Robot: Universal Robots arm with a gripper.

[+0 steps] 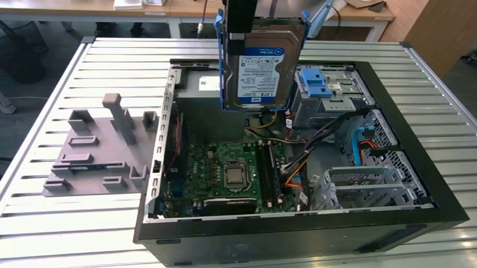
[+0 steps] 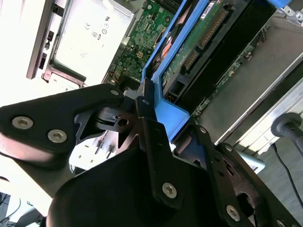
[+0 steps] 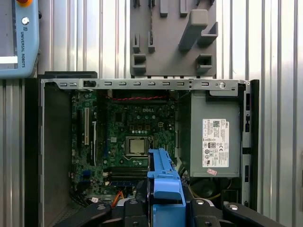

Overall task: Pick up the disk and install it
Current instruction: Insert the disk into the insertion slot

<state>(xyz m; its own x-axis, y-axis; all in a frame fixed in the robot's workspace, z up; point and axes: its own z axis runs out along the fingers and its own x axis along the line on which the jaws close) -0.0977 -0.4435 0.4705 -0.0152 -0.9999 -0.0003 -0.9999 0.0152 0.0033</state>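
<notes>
Robotics lab or test workshop. Slatted aluminium tabletop [image 1: 75, 223] carrying an opened desktop computer case [image 1: 298, 237], motherboard exposed. Grey moulded fixture plate [image 1: 89, 162] near one tabletop edge, beside the case. Robot teach pendant [image 3: 19, 38] lying on the slats. Wooden office desks [image 1: 67, 10] beyond the far edge.

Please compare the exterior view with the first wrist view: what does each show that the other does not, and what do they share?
The exterior view adds: the white-and-blue label face of the flat silver disk, hanging upright over the open black computer case, and the blue plastic drive-bay latch beside it.
The first wrist view adds: the light blue teach pendant on the slatted metal table.
Both: the green motherboard, the grey moulded fixture plate, the grey power-supply box, and the disk's blue carrier frame held by the black gripper.
</notes>
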